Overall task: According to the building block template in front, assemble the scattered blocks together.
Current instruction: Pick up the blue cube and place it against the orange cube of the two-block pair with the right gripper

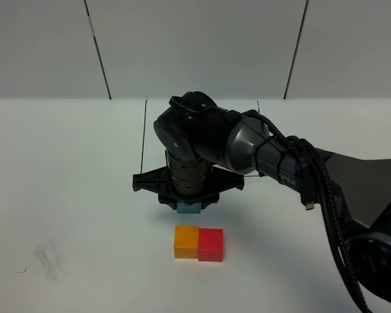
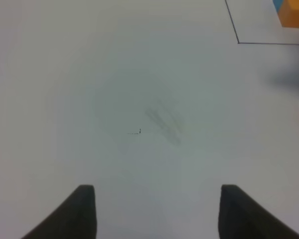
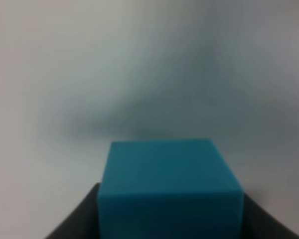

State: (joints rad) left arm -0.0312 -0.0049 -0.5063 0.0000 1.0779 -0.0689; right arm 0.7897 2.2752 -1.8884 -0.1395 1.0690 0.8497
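Exterior high view: right arm reaches in from the right edge and crosses to the middle of the white tabletop point(image 1: 65, 195). Wrist bent so the claw points straight down; its wide black crossbar sits level, just above the surface. Right claw point(image 1: 189, 207) is closed on the blue cube point(image 1: 189, 208), only a sliver of which shows beneath the crossbar. Whether the cube rests on the tabletop or hangs slightly above it cannot be told.

Orange cube point(image 1: 186, 242) and red cube point(image 1: 210, 244) sit side by side, touching, orange on the left, nearer the camera than the blue cube. Blue cube is just behind the orange one, with a narrow gap between them.

Thin black frame line point(image 1: 144, 134) runs up the tabletop behind the arm; most of what it encloses is hidden by the arm.

Right wrist view: blue cube point(image 3: 169, 189) fills the lower centre, dark fingers point(image 3: 77, 219) pressed against both of its sides.

Left wrist view: left claw point(image 2: 157, 209) hangs over bare tabletop, its two dark fingertips parted with nothing between them. A corner of the frame line point(image 2: 237, 42) and part of the template's orange block point(image 2: 294, 14) show at the edge, with a faint grey smudge point(image 2: 164, 122) mid-surface.
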